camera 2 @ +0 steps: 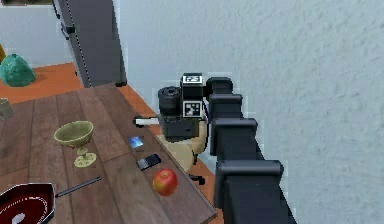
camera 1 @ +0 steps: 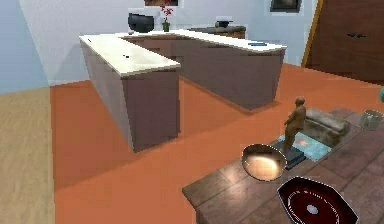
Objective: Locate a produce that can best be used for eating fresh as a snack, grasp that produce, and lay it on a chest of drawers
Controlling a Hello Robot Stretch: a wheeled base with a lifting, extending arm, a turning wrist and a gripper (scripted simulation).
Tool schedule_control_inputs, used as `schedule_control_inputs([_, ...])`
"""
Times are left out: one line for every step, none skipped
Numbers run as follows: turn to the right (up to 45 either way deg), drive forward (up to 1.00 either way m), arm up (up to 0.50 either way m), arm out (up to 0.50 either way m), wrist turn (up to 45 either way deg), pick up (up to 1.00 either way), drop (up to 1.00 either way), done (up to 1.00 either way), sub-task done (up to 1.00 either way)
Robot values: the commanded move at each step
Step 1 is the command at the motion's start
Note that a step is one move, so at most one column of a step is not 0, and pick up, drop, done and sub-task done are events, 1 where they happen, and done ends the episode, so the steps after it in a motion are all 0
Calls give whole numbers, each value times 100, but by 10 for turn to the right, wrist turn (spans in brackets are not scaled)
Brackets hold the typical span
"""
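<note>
A red apple (camera 2: 165, 181) lies on the wooden table (camera 2: 60, 115), close to the table's right edge. My arm (camera 2: 240, 160) rises along that edge. At its far end, the gripper (camera 2: 152, 122) shows as a dark body left of the white marker squares, farther out than the apple. The wall and orange floor lie behind the gripper's far end, and I cannot tell whether it holds anything.
On the table stand a pale goblet (camera 2: 77, 140), a dark red bowl (camera 2: 25, 203) and a small dark phone (camera 2: 149, 160); a green lump (camera 2: 15, 70) sits on the floor beyond the table. Ahead are a brown statuette (camera 1: 295, 122), a metal bowl (camera 1: 263, 160), a white-topped kitchen counter (camera 1: 130, 60) and orange floor (camera 1: 90, 150).
</note>
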Motion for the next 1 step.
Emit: schedule_control_inputs([0,0,-30,0,0,0,0,0,0])
